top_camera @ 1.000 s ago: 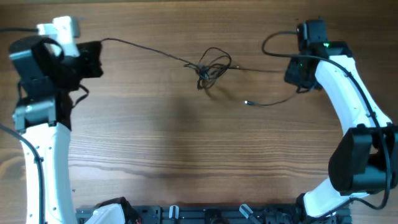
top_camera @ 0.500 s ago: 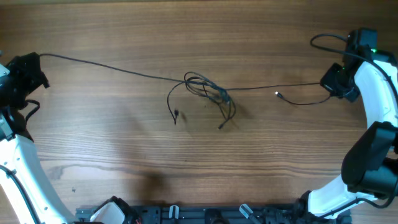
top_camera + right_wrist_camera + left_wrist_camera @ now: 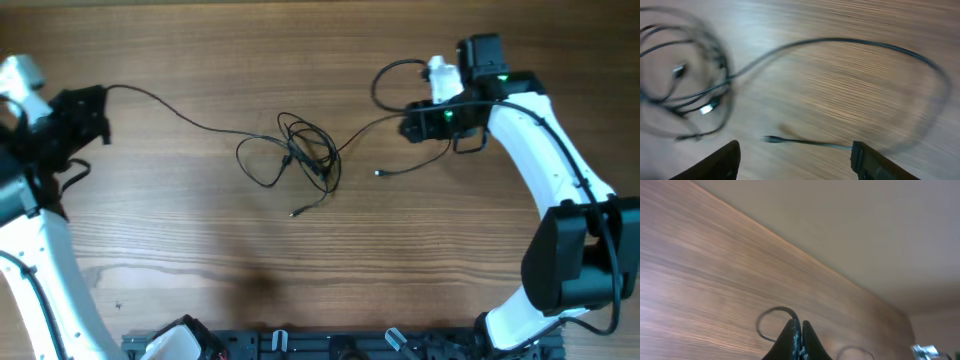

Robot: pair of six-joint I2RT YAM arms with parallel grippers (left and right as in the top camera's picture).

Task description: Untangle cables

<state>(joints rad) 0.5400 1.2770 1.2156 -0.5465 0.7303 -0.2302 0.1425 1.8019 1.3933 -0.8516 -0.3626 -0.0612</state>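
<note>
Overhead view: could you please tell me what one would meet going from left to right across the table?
left gripper → long strand running from it → tangled knot of cables → loose plug end → right gripper

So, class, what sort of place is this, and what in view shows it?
Probably a robotics lab or test bench: a wooden table, a white left arm and right arm at its sides, and thin black cables tangled between them.
</note>
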